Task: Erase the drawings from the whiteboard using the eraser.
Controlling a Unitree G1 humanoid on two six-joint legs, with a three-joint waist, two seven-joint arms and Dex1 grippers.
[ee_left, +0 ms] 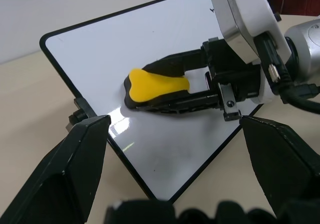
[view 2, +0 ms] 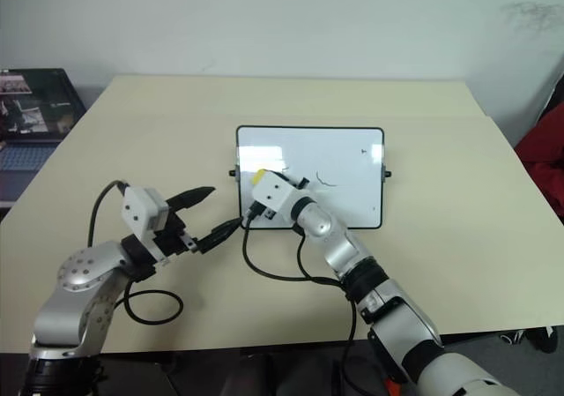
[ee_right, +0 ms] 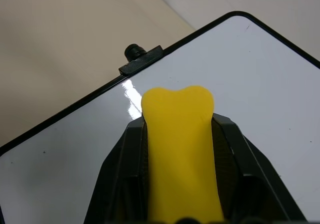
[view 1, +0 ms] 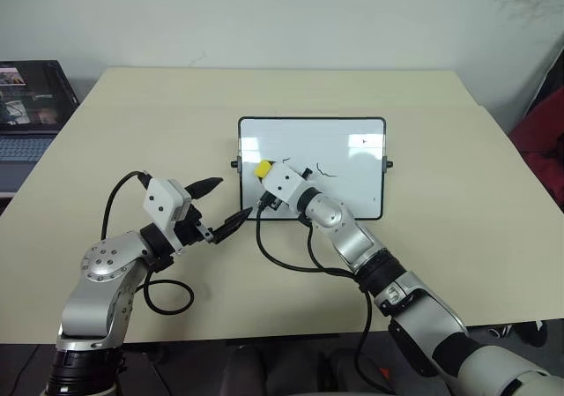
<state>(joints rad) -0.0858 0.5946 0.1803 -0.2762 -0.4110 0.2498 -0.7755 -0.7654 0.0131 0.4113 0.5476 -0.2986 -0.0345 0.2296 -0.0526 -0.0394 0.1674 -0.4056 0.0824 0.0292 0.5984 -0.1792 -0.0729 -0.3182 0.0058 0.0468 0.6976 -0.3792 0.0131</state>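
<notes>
The whiteboard (view 1: pixel 348 149) lies flat in the middle of the tan table. My right gripper (view 1: pixel 262 170) is shut on the yellow eraser (view 1: pixel 263 168), which rests on the board's left part near the side knob (ee_right: pixel 134 51). Thin black drawings (view 1: pixel 326 172) show just right of the eraser, and a shorter mark (view 1: pixel 286 160) lies close to the gripper. In the left wrist view the eraser (ee_left: pixel 157 86) sits between two black fingers. My left gripper (view 1: pixel 235 197) is open and holds nothing. It hovers off the board by its near left corner.
A laptop (view 1: pixel 26 114) sits at the far left beyond the table. A red object (view 1: pixel 542 140) stands off the table's right edge. Black cables (view 1: pixel 282 259) loop on the table in front of the board. A tiny dark speck (view 1: pixel 364 140) marks the board's far right.
</notes>
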